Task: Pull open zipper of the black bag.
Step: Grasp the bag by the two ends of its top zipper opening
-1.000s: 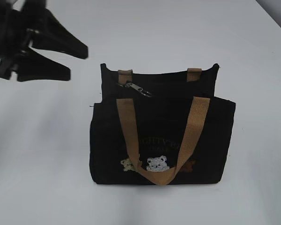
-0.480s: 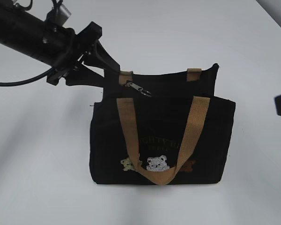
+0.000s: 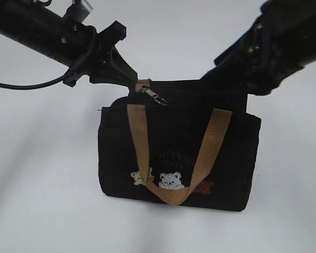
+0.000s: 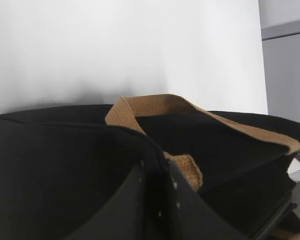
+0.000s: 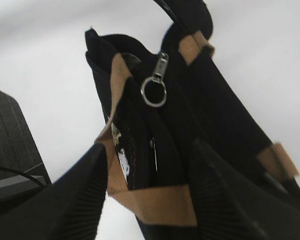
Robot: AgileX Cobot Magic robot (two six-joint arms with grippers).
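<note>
Exterior view: black bag [image 3: 174, 158] standing upright at centre of white bench [image 3: 42, 184], front panel facing the camera, tan front handle [image 3: 171, 153] hanging in a U over embroidered bears [image 3: 171, 181] and faint lettering. Zipper [image 3: 154, 95] with silver pull tab lying at about 11 o'clock on the bag's top edge, just beside the rear tan strap stub [image 3: 142, 83]. Left gripper [image 3: 130, 80] reaching in from 10 o'clock, fingers closed on the bag's top corner next to that strap stub, close to the pull tab; whether touching the tab, cannot tell. Right gripper [image 3: 221, 74] coming in from 2 o'clock, dark against the bag's far right top edge, fingertips lost against the black fabric. Left wrist view: fingers [image 4: 177, 205] pressed together with a fold of black fabric pinched between them, tan webbing [image 4: 185, 170] just beside at 1 o'clock, rear handle arching across behind. Right wrist view: two fingers [image 5: 70, 195] spread apart, straddling the near end of the bag from above without clearly touching it; round silver ring of the pull tab [image 5: 154, 93] lying flat on the closed zip line at 12 o'clock, tan handle [image 5: 155, 204] crossing between the fingers at 6 o'clock.
</note>
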